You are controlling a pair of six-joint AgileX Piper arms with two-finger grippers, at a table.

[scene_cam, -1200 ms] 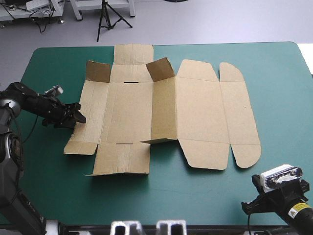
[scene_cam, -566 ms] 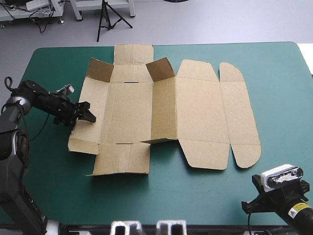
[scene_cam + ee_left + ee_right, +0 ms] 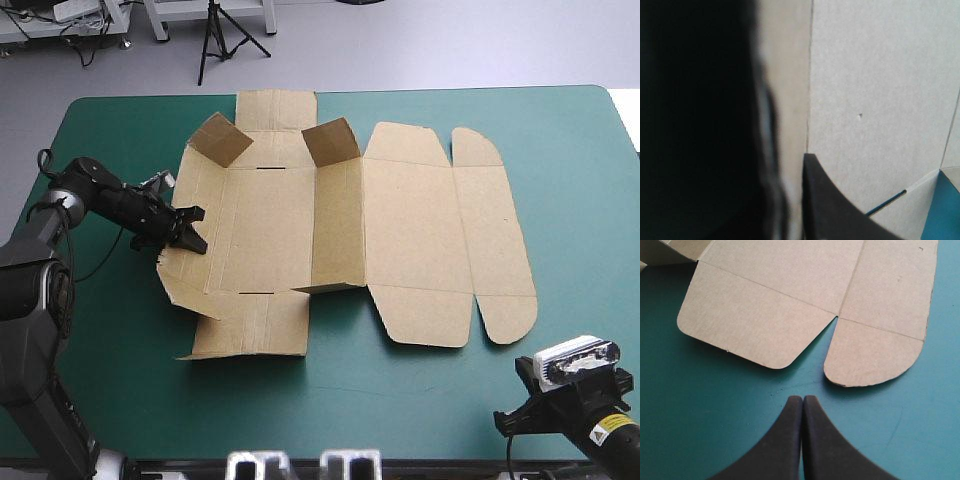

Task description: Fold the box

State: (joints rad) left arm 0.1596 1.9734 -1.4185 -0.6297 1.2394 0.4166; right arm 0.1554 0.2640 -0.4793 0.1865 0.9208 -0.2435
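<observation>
Box (image 3: 400, 230): brown cut sheet, mid-table, mostly flat on the teal-green cover (image 3: 560, 130). 2 corner flaps (image 3: 328, 142) stand up at the far side, 1 either side of the flat far flap (image 3: 275, 108). Left side panel (image 3: 195, 185) is tilted up off the cover.

My left pincer (image 3: 188, 232): clenched on that panel's outer edge, board between the black fingers (image 3: 825, 210). Wrist view shows 1 finger lying on the board's inner face, with a crease line running ahead of it.

My right pincer (image 3: 802, 401): clamped on nothing, fingers meeting in 1 point. It sits low over bare cover toward the table's near-right corner, just short of the box's 2 rounded flaps (image 3: 875, 357), not touching them.
</observation>
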